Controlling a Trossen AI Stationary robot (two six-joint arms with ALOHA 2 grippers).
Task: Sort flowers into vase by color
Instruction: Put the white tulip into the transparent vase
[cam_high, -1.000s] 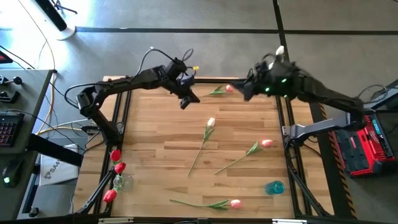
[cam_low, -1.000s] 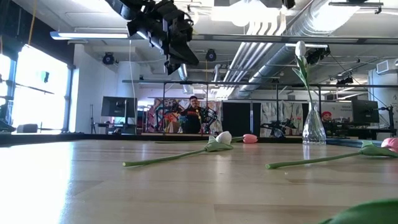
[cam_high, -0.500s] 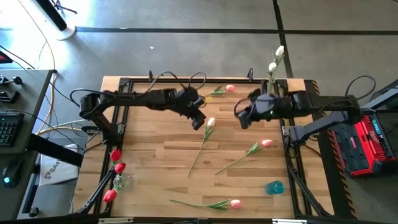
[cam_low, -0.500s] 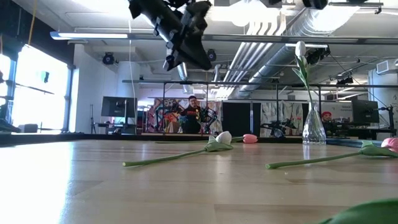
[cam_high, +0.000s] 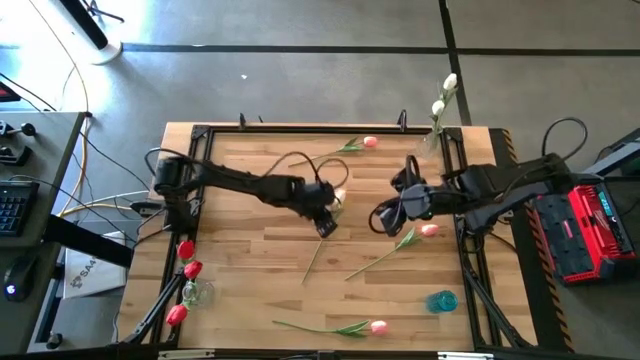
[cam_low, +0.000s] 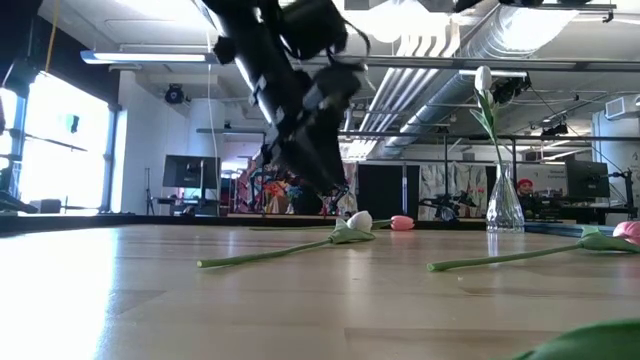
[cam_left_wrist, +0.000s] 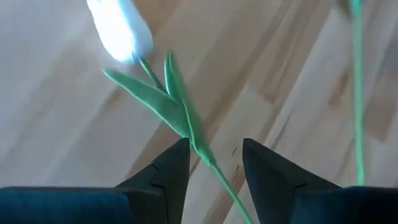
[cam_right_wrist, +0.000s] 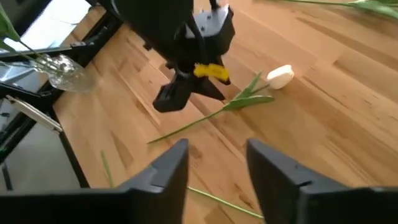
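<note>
White tulip (cam_left_wrist: 118, 31) lies mid-table, left hand (cam_left_wrist: 214, 165) spread astride its stem, right hand (cam_right_wrist: 217, 168) spread nearby.

We see our left gripper (cam_high: 326, 224) reached out low over mid-table, fingers (cam_left_wrist: 171, 167) parted and pointing down. Our right gripper (cam_high: 382, 217) sits just across from it, fingers (cam_right_wrist: 171, 168) likewise apart, arm bent inward.

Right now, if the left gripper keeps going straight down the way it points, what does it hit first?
Probably the white tulip's stem: the left gripper is open, its fingers on either side of the stem just below the leaves. Under that is only the table. How far above it hangs is unclear.
</note>
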